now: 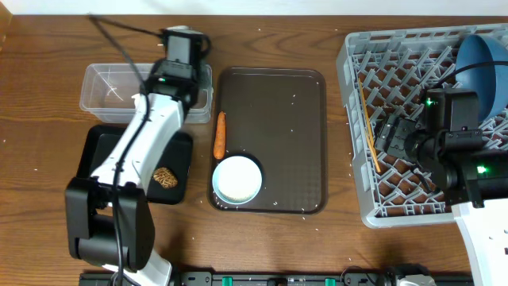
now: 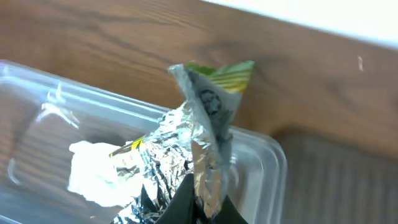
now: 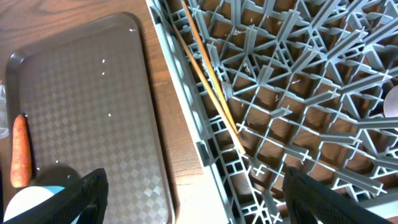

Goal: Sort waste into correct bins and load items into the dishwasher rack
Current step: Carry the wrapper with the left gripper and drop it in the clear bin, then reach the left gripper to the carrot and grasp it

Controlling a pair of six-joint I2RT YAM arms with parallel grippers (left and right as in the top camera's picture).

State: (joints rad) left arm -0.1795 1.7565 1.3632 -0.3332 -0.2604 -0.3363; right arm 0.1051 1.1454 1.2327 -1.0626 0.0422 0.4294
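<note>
Waste sorting is in hand: the left tool is pinched tight on the wrapper, above the tub at the overhead's upper left. Next it likely needs letting go there. The right tool gapes empty over the rack.

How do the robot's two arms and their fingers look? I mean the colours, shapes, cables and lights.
The left arm has a long smooth white link between boxy black joints, a small green light and thin black cables. The right arm has black joint blocks with two green lights and a white link. Its fingers are black with rounded edges.
</note>
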